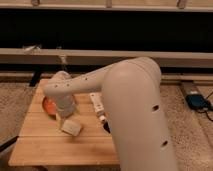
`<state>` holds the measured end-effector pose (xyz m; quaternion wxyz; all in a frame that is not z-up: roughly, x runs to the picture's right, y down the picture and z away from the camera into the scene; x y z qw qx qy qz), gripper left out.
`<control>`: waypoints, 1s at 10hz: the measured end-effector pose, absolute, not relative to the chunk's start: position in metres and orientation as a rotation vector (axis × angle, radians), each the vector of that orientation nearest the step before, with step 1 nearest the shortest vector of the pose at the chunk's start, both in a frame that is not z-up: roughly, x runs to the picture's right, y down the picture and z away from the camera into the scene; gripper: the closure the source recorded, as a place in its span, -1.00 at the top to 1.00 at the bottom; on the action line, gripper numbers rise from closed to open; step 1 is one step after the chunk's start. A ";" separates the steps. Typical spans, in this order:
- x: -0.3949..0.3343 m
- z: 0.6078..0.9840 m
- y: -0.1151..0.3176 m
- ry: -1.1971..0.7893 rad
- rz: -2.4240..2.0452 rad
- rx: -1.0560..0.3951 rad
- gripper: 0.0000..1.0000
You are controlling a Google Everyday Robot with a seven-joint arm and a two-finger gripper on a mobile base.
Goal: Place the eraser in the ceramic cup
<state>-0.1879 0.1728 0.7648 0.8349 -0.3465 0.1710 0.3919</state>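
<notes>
My arm [130, 110] fills the foreground and reaches left across the wooden table [45, 147]. The gripper [64, 115] points down at the arm's end, over the right edge of the orange bowl [49, 106] and just above the beige block [71, 128]. A small dark object [106, 125], possibly the eraser, peeks out at the arm's edge below the long white stick [97, 103]. The ceramic cup is hidden or out of view.
The table has edges at the left and front, with bare wood at the front left. A low ledge [30, 55] and a dark wall run behind it. A blue device with a cable [196, 101] lies on the floor at the right.
</notes>
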 end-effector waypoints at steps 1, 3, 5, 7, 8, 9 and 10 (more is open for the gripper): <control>-0.176 0.749 0.178 0.371 0.838 -0.720 0.60; -0.156 0.728 0.187 0.383 0.866 -0.703 0.60; -0.124 0.709 0.200 0.413 0.923 -0.685 0.60; -0.092 0.701 0.208 0.442 0.986 -0.669 0.60; -0.074 0.698 0.210 0.456 1.021 -0.659 0.60; -0.050 0.698 0.212 0.473 1.064 -0.647 0.60; -0.031 0.699 0.212 0.484 1.099 -0.636 0.60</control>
